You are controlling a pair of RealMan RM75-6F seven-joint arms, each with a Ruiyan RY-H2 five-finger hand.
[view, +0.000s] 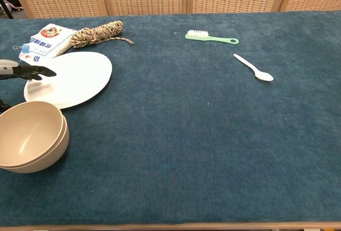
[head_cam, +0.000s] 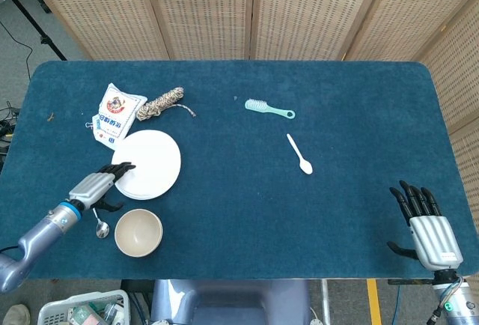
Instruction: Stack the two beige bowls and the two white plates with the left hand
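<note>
A: Left robot hand (head_cam: 99,189) low at the near-left of the table (head_cam: 359,100), fingertips reaching over the left rim of the white plates (head_cam: 150,163). Fingers look extended and apart; nothing in them that I can see.

B: Plates one or two?

A: Reads as a single disc from above, so I judge the second plate is already on the first (the chest view gives no clear second rim, so I cannot be sure). The beige bowls (view: 29,141) are nested, a double rim shows, just near of the plates on the left edge.

B: Risk from here?

A: Fingertips on the rim can push, not lift. A flat plate on cloth slides or tips, and the top one could skid off to the right. The metal spoon (head_cam: 99,225) lies just under the wrist, between hand and bowls; a sweep of the forearm could drag it into the bowl stack.

B: Other clutter?

A: Snack bag (head_cam: 116,109) and rope bundle (head_cam: 165,102) just far of the plates, so a shove that way meets them. Green brush (head_cam: 269,108) and white spoon (head_cam: 300,154) are well apart, mid-table.

B: Right side?

A: Right robot hand (head_cam: 423,221) at the near-right corner, fingers spread, holding nothing.
</note>
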